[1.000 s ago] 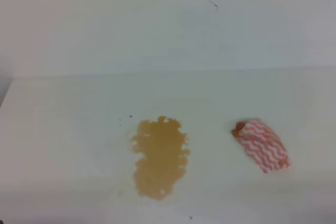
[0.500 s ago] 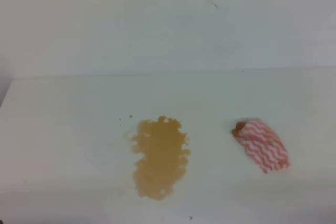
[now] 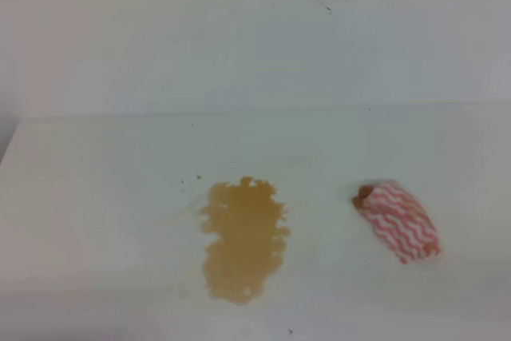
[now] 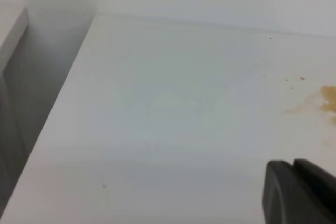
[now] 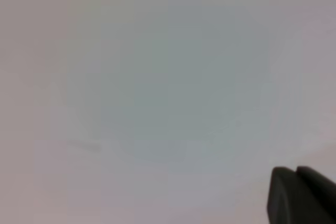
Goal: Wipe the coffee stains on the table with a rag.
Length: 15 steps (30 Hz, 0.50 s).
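White tabletop (image 3: 96, 197), coffee stains (image 3: 243, 239), rag (image 3: 399, 221), both claws at rest off to the sides.

Spanning the lower half of the high view: plain white tabletop, meeting a pale wall (image 3: 239, 37) along a line across the middle. Lower centre: golden-brown coffee stains, ragged at the edges, with a few tiny specks just to the upper left. Right of centre, well apart from the blotch: bunched red-and-white zigzag rag, brown-orange end pointing upper left, untouched. Bottom right of each wrist view only: dark left claw (image 4: 299, 192) and right claw (image 5: 302, 195), each with fingers pressed together, pinching nothing.
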{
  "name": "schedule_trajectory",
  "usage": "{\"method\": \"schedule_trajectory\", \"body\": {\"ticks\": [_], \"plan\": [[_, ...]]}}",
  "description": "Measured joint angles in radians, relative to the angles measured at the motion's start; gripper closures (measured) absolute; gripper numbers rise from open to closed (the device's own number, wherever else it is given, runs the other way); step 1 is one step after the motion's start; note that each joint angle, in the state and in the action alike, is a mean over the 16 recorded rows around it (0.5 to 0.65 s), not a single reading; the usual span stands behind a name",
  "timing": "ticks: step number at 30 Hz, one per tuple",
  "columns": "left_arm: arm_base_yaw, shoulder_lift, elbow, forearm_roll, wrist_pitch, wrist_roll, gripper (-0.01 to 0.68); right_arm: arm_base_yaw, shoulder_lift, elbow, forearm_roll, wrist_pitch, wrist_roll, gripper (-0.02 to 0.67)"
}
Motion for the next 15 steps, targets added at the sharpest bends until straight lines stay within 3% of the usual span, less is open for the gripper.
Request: {"method": "schedule_trajectory", "body": {"ticks": [8, 15], "plan": [[0.009, 0.0, 0.0, -0.002, 0.003, 0.0, 0.675, 0.0, 0.026, -0.113, 0.175, 0.006, -0.08, 0.652], [0.009, 0.0, 0.0, -0.003, 0.005, 0.0, 0.675, 0.0, 0.188, -0.356, 0.148, 0.26, -0.257, 0.652]]}}
